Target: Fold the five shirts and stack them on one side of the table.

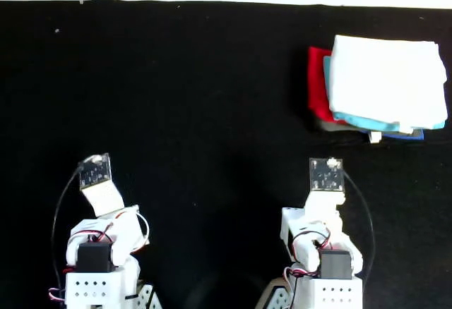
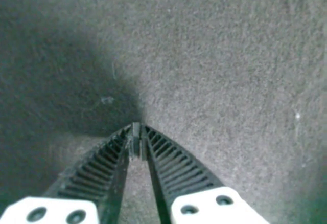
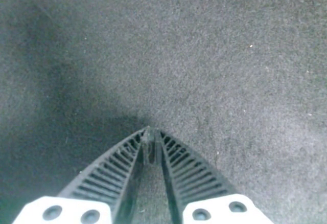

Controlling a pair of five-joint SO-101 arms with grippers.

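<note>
Where the black felt-covered table (image 1: 176, 76) runs toward its far right corner, the stack of folded cloth shirts (image 1: 385, 87) lies in one squared pile. A white folded shirt (image 1: 385, 76) lies on top and covers most of the pile. Beneath it a light blue shirt (image 1: 353, 120) shows as a thin band along the near side and up the left side. A red shirt (image 1: 318, 83) juts out farther on the left. At the near right corner a darker blue shirt (image 1: 413, 135) peeks out from under the rest, and just beside it a small white tag (image 1: 375, 137) pokes out onto the felt. Between the red and the felt there is a dim strip; whether it is another shirt or shadow cannot be told. The edges are roughly lined up, with the lower layers offset toward the left.

Down at the near edge, two white arms sit folded back, well apart from the pile.

The left pincer (image 2: 135, 132) has its ribbed black fingers (image 2: 171, 165) drawn together until the tips meet, with nothing between them and bare felt beyond. The right pincer (image 3: 149, 134) is likewise closed tip to tip, holding nothing, over plain felt.
</note>
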